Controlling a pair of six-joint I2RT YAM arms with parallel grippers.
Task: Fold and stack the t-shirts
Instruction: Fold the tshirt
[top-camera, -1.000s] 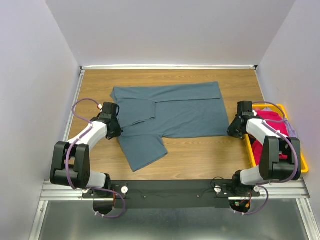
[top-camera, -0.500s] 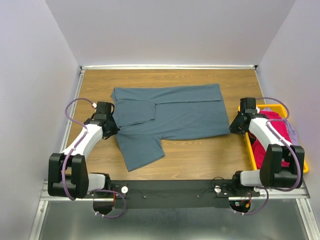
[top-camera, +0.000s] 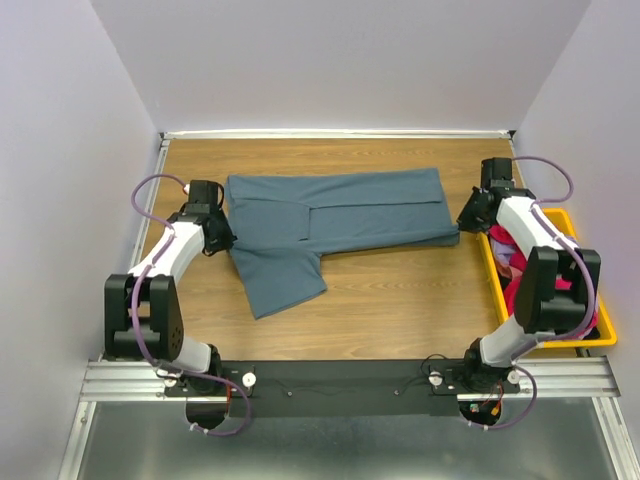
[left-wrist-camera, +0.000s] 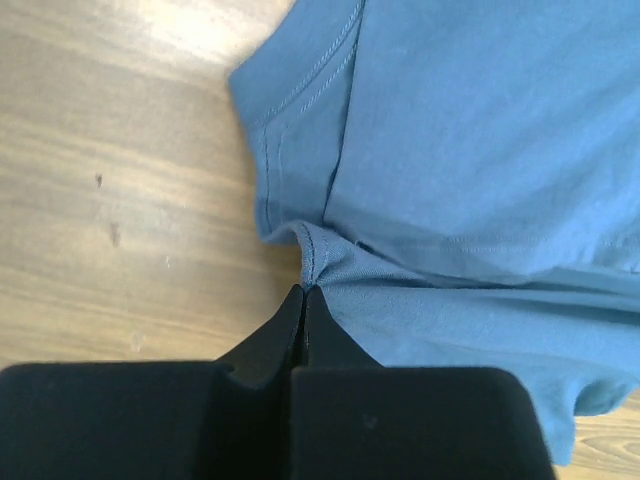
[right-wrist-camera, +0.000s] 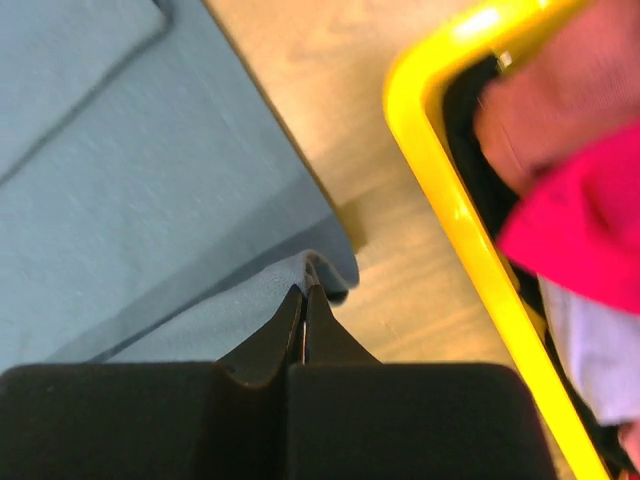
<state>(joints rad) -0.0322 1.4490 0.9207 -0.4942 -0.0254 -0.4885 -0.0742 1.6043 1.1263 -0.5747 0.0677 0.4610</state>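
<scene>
On the near side of the bench (top-camera: 400, 310), both arms are reaching farther from their bases than a second ago, and the blue-grey shirt (top-camera: 345, 215) is going with them. Its near edge on the right, which was lying well toward the bases, is now sitting much closer to the far edge. The cloth is therefore narrowing into a long band across the bench, with one loose flap (top-camera: 285, 285) still trailing toward the near side on the left. I am reading this as the lengthwise fold getting under way, with the stacking not yet begun. The right tool (right-wrist-camera: 304, 292), which was standing partly apart a second ago, is now pressing fully together, pinching the corner of the shirt's hem just beside the yellow bin (right-wrist-camera: 440, 170). The left tool (left-wrist-camera: 303, 292) is likewise pressing together, gripping a puckered bit of seam at the shirt's left edge. Each pinch is gathering only a small ridge of cloth. Farther right, a pink shirt (right-wrist-camera: 590, 200) and some pale cloth (right-wrist-camera: 600, 350) are lying in the bin, not yet touched.
</scene>
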